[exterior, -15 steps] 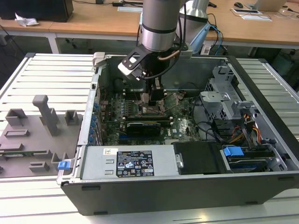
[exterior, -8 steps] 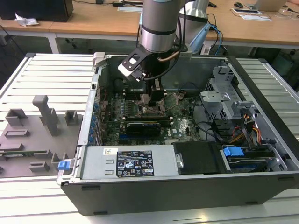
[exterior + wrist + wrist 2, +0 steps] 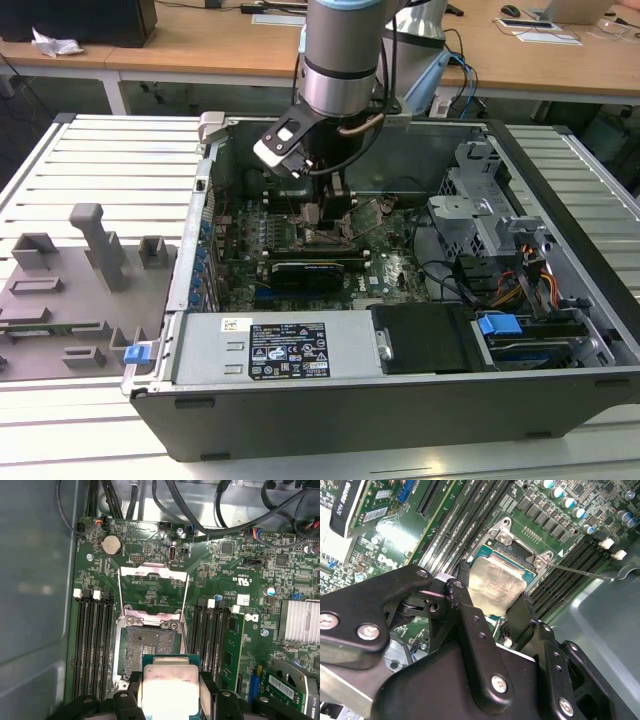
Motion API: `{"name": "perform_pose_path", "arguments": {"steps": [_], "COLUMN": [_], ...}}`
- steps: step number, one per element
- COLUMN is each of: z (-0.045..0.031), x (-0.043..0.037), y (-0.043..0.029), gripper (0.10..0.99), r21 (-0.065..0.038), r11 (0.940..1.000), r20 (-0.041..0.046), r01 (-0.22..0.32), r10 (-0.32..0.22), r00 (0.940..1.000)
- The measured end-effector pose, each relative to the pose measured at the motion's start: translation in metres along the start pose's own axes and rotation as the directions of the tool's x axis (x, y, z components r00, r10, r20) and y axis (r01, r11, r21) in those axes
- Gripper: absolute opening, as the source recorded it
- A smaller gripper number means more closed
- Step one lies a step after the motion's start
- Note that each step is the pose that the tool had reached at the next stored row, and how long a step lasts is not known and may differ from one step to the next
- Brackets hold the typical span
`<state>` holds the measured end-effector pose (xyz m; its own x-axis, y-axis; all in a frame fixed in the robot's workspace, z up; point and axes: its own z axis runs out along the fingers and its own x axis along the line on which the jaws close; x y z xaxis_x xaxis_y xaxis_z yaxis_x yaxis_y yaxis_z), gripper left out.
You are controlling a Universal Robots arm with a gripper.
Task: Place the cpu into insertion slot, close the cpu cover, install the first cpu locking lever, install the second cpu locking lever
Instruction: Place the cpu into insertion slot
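My gripper is shut on the cpu, a flat silver-topped square pinched between the two black fingers. In the first wrist view the cpu hangs over one edge of the insertion slot, whose dark centre lies mostly uncovered. The cpu cover, a thin silver frame, is swung open and lies back on the green board beyond the slot. A thin wire locking lever sticks out beside the slot's rim. In the exterior view the gripper reaches down into the open computer case above the slot.
Long black memory slots flank the socket on both sides. A black card and a finned silver heat sink lie close by. Case walls, cables and a drive cage hem in the board. A grey fixture plate sits outside the case.
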<state>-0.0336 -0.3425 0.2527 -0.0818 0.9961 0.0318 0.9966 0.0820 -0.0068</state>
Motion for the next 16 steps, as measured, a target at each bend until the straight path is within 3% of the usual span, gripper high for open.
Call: {"name": "perform_pose_path", "arguments": {"steps": [6,16], "z": [0.0022,0.0045], "x": [0.0008,0.0016], "y": [0.0053,0.0062], "gripper": [0.541,0.541], "r21": [0.0,0.0], "r11": [1.0,0.9999], "r20": [-0.0002,-0.0004], "r01": [-0.001,-0.013], "r10": [0.001,0.013], "r00": [1.0,0.9999]}}
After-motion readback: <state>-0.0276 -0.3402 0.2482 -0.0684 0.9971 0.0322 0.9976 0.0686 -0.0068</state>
